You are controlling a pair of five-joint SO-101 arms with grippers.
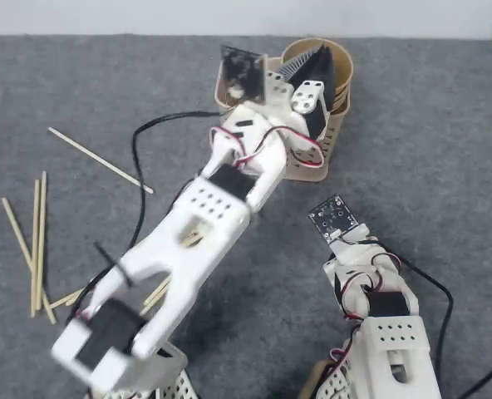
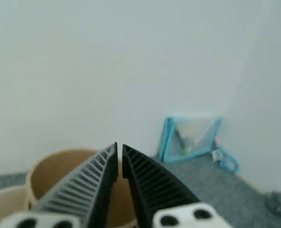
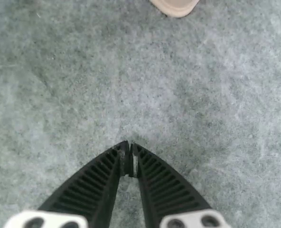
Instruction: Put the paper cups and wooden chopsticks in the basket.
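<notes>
My left pincer (image 1: 319, 60) hangs over the far middle of the tabletop (image 1: 445, 166), directly above the mouth of a paper cup (image 1: 346, 73) that stands in the basket (image 1: 312, 170). From its wrist, the jaws stand almost shut, with only a hairline slit between them, and I see nothing gripped. The spot suits a drop, since anything let go here would fall into the cup and so into the basket. With the jaws bare, I judge this arm's next business lies over at the sticks.

My right pincer (image 3: 130, 145) is closed tip to tip on nothing and points down at bare grey tabletop on the near right. A beige edge, likely the basket's foot, shows just beyond it. I take it to be parked there so it stays out of the left arm's (image 1: 188, 241) way.

The wooden chopsticks (image 1: 36, 241) lie on the left, well apart from the basket, most of them in a loose bunch by the left edge. A single chopstick (image 1: 99, 160) slants nearer the middle, and a few more poke out from under my left arm. They are the work that remains. Such thin sticks lying flat call for a low pinch across the shaft, and I expect they could roll or slip out.
</notes>
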